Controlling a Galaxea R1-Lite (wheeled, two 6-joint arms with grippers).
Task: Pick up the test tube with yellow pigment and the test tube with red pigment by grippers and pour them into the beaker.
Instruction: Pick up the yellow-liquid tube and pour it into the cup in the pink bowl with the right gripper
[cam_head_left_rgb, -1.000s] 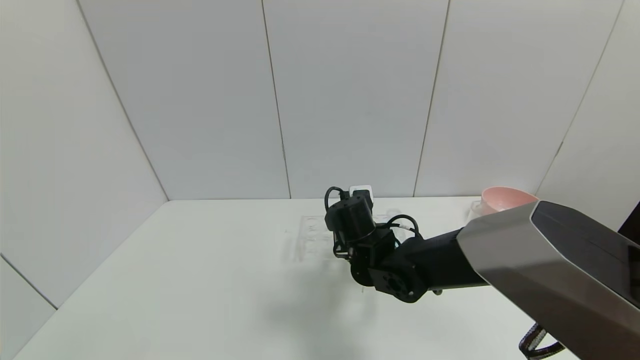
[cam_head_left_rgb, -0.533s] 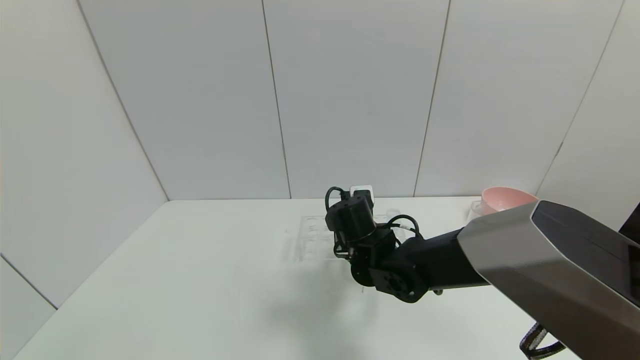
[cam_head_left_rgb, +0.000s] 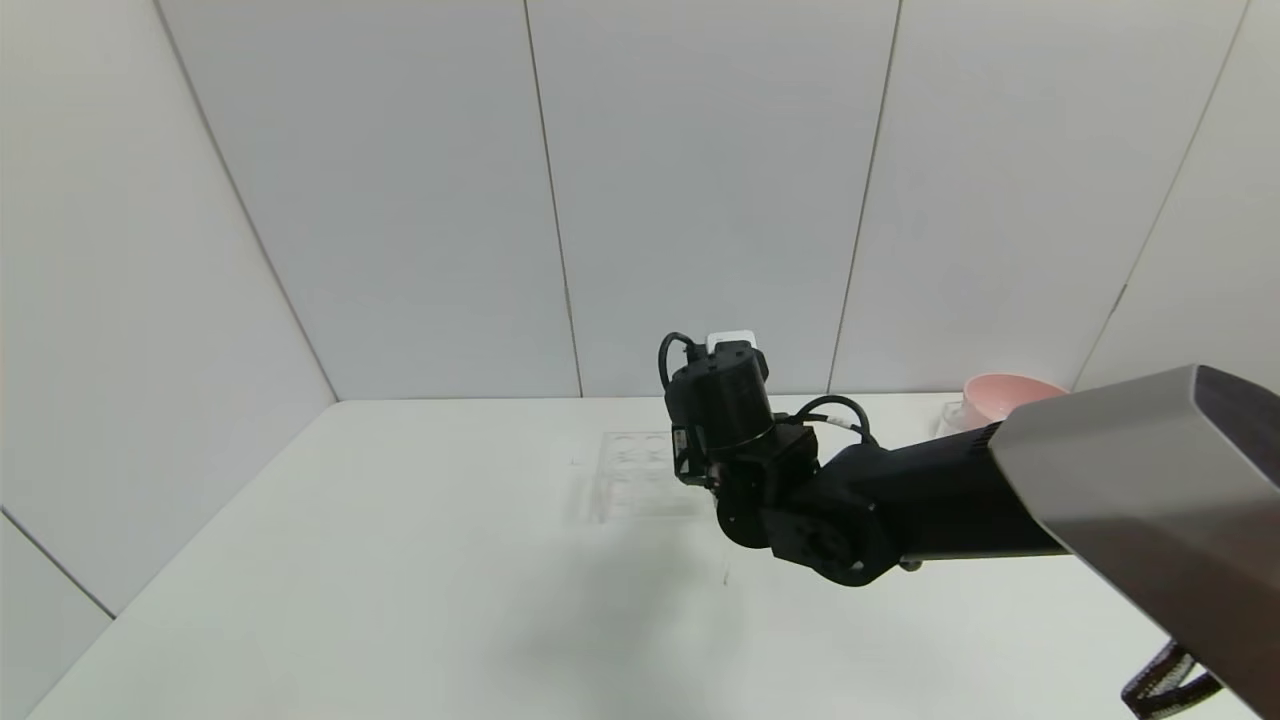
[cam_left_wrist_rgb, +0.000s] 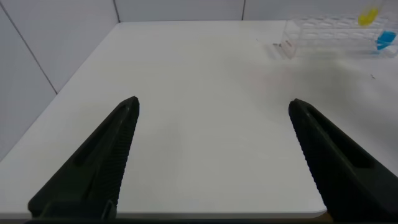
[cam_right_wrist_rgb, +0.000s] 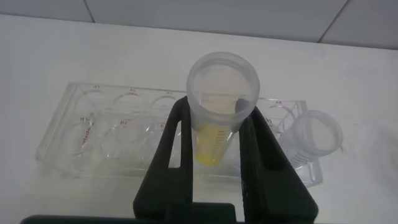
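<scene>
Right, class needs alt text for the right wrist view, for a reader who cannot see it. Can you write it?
The right gripper is shut on the test tube with yellow pigment, holding it upright just above the clear tube rack on the white table. We look down its open mouth to yellow liquid at the bottom. Another clear tube stands at the rack's end.

White table (cam_head_left_rgb: 400, 560) — carries a clear tube rack (cam_head_left_rgb: 630, 485) mid-surface and a pink bowl (cam_head_left_rgb: 1000, 392) at its far right.
</scene>
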